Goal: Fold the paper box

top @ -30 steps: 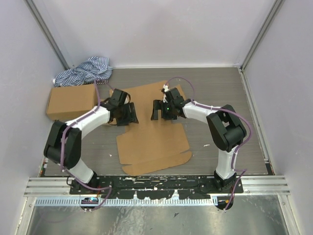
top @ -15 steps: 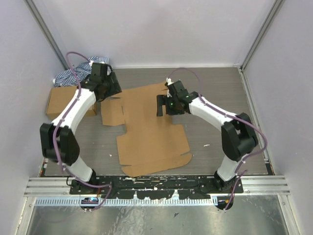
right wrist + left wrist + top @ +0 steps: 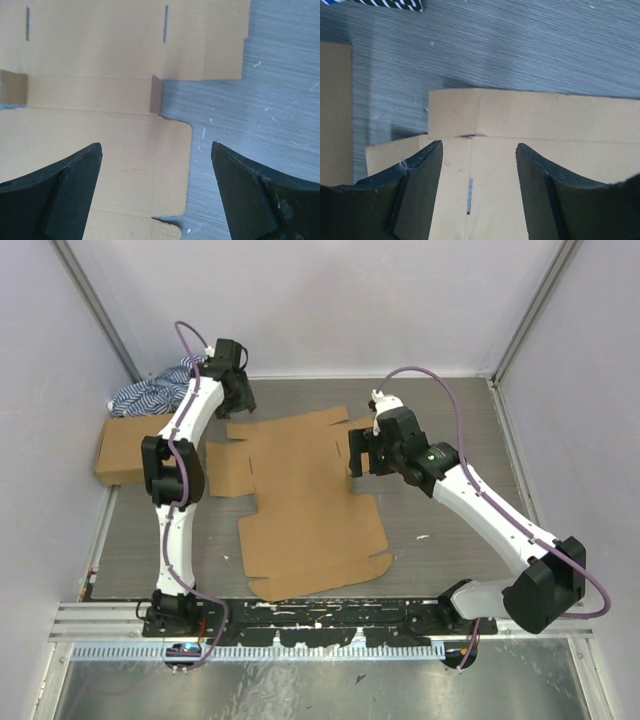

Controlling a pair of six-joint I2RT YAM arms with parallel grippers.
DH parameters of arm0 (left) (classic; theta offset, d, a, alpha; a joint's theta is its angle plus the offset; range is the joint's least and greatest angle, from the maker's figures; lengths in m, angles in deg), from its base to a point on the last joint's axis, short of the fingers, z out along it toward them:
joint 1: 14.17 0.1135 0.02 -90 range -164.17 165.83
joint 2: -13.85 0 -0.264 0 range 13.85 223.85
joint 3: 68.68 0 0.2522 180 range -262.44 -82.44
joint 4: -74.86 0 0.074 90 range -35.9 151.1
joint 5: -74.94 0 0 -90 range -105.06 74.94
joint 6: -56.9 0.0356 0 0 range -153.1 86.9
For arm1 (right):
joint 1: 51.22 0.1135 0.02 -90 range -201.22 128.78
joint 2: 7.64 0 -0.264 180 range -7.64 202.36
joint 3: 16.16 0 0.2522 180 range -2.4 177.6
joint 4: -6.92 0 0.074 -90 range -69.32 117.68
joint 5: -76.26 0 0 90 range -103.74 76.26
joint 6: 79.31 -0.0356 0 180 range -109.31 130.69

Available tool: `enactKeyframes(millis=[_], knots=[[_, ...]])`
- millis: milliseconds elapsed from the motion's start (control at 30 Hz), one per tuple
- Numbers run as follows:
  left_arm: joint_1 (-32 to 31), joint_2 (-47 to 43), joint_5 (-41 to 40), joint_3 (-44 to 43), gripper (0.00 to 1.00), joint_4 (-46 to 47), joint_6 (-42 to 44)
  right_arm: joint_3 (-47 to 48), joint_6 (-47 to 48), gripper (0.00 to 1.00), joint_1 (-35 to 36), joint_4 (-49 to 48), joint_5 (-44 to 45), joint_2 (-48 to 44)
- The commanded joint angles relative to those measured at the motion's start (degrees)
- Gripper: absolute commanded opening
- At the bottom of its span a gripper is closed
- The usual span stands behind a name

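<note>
Lying flat, paper box [image 3: 310,505], seemingly unfolded

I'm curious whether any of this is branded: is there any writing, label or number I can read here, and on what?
No readable text: the paper box, the other cardboard box and the striped cloth show no print.
Any marking on the small part at the front rail is too small to read.

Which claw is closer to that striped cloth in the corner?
Left. The left gripper hangs beside the striped cloth; the right gripper is across the paper box, over its opposite edge.
</note>
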Motion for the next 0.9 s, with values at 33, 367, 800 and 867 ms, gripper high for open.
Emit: enactKeyframes(millis=[33,367,800,867], knots=[[2.4,5.6,-4.2,-9.1,0.67,-9.2,2.2,-3.0,1.7,0.96,-0.5,0.4,1.7,-4.1],[3.9,5.9,-2.2,-1.9,0.66,-3.7,4.1,-4.7,1.6,0.96,-1.3,-1.2,-2.6,-5.2],[4.3,6.1,0.9,5.8,0.64,7.2,5.6,-5.7,2.0,0.96,-1.7,-2.0,-5.1,-5.0],[4.5,5.5,1.8,7.5,0.64,9.2,5.5,-5.7,2.0,0.96,-1.8,-2.2,-5.3,-4.8]])
